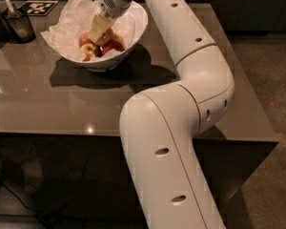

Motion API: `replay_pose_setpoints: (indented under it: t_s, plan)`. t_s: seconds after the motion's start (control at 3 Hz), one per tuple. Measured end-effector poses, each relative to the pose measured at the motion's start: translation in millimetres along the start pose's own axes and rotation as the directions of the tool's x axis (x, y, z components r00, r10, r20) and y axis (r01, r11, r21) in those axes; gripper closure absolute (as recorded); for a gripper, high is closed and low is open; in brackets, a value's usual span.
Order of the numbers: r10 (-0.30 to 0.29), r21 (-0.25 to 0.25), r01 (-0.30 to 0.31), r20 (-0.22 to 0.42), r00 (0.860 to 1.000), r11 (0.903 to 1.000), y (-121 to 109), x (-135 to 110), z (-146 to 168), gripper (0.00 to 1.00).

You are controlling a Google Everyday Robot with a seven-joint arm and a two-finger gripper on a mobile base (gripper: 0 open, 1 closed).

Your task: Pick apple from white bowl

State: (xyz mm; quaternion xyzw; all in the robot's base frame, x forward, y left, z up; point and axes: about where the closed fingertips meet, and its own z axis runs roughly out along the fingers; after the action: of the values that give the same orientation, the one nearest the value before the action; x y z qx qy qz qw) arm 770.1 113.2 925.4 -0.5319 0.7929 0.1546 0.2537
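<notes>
The gripper (96,32) dips in from above, clearing the white bowl's (139,20) high rim, onto the apple (106,38) among the pile. Whether it has clamped the fruit, I cannot tell.

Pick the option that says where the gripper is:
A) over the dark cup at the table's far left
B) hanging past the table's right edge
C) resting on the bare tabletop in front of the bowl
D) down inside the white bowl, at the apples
D: the gripper reaches down into the white bowl, ending right at the pile of apples that lies on the crumpled paper.
</notes>
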Motion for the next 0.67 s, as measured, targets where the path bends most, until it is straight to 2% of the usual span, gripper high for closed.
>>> replay_pose_setpoints:
  t_s: [0.33, 0.67]
  plan:
    - [-0.001, 0.005, 0.001, 0.022, 1.000, 1.0000, -2, -4, -2, 0.97]
    - [-0.020, 0.031, 0.018, 0.063, 0.998, 0.9994, 1, -19, -23, 1.00]
